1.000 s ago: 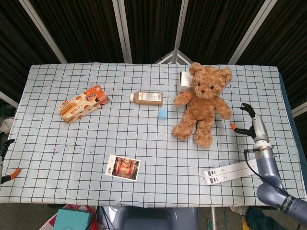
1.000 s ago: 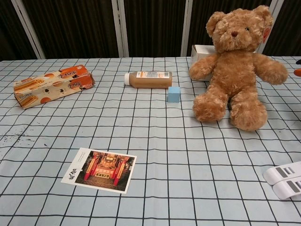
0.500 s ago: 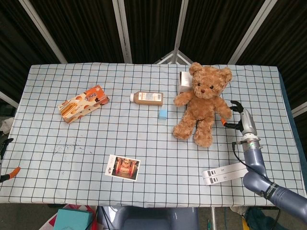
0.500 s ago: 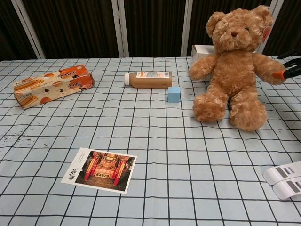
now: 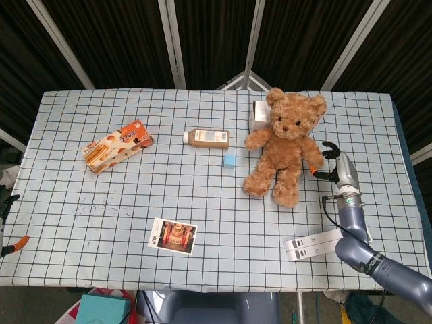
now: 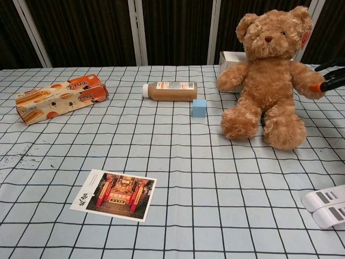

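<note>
My right hand (image 5: 335, 166) sits just beside the teddy bear (image 5: 285, 144), at the bear's outstretched paw on the side nearest that hand. My fingers (image 5: 330, 146) are spread apart with nothing held between them, and an orange fingertip presses against the plush of that paw in the chest view; whether the other fingers touch the fur, I cannot tell. The teddy bear sits upright on the checked tablecloth (image 5: 202, 202), legs stretched toward me, with its back against a white box (image 5: 259, 115).

On the bear's other side, just beside its leg, lies a small blue cube (image 5: 229, 160), and beyond the cube a brown bottle (image 5: 207, 138) lies on its side. Well apart from the bear in that same direction lies an orange snack box (image 5: 117, 145). A postcard (image 5: 173, 235) lies flat, nearer my edge of the table than the bear. A white strip with dark marks (image 5: 320, 243) lies near my right forearm, below the bear.

My left hand (image 5: 8, 229) shows only at the far edge, well apart from the bear; its fingers are apart and hold nothing.
</note>
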{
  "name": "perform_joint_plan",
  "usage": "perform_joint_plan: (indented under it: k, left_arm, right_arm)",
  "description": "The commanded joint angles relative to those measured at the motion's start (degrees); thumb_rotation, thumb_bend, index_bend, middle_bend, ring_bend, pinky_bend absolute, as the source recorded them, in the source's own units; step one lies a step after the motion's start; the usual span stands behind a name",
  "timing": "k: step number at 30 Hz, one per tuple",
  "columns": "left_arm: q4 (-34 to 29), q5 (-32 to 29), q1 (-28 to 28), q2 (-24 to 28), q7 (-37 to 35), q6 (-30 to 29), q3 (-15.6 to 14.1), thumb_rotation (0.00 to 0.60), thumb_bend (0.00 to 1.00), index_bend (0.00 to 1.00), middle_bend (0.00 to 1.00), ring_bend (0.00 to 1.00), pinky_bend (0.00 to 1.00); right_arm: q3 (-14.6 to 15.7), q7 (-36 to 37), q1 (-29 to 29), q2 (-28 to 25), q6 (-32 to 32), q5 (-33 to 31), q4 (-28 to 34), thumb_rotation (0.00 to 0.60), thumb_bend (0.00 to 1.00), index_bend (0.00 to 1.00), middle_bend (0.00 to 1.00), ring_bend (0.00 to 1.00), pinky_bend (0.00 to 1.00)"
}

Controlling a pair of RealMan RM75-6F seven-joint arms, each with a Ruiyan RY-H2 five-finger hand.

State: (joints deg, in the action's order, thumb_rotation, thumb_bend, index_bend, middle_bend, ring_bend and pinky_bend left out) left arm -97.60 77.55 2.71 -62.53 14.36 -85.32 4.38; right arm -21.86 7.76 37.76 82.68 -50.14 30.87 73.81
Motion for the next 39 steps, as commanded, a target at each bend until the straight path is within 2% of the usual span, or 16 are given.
perform_joint_plan:
  k: [1,7,11,16,25,35,39]
  left_arm:
    - [0.0,-0.1,0.1,-0.1,0.1,0.1,0.0,0.600,0.24,0.17,0.00,0.00,0.03]
    - [0.1,-0.4,0.2,-0.2,0.4,0.2,0.1,0.600,0.24,0.17,0.00,0.00,0.03]
    - [0.1,-0.8,0.3,-0.2,0.4,0.3,0.2,0.600,0.24,0.17,0.00,0.00,0.03]
    - [0.2,-1.0,0.5,-0.2,0.6,0.6,0.2,0.600,0.24,0.17,0.00,0.00,0.03]
    - [0.1,-1.1,0.6,-0.3,0.9,0.7,0.1,0.600,0.24,0.17,0.00,0.00,0.03]
    - [0.1,-1.4,0.6,-0.5,1.3,0.7,0.1,0.600,0.24,0.17,0.00,0.00,0.03]
    - [0.0,-1.5,0.7,-0.5,1.5,0.8,0.1,0.600,0.24,0.17,0.00,0.00,0.03]
  right_arm:
    - [-0.4,-2.0,0.9,1.0,-1.0,-1.4,-1.0,0.600,0.32,0.22,0.36,0.27,0.00]
    - [-1.4,-4.3,2.3,3.1,-1.2,-3.4,-3.3,0.600,0.32,0.23,0.37,0.28,0.00]
    - [-1.8,-5.3,3.0,4.2,-0.8,-4.3,-5.0,0.600,0.32,0.30,0.41,0.32,0.00]
    - [-2.0,-6.3,3.4,5.5,-0.8,-4.5,-6.8,0.600,0.45,0.35,0.44,0.37,0.00]
    - [-2.6,-7.0,3.1,5.9,-0.7,-3.8,-7.3,0.600,0.53,0.45,0.49,0.42,0.00]
    - [-3.0,-7.3,2.8,5.9,-0.2,-2.3,-6.6,0.600,0.54,0.49,0.50,0.43,0.00]
    - [-3.1,-8.5,2.8,5.5,-1.8,-1.6,-6.0,0.600,0.54,0.49,0.50,0.43,0.00]
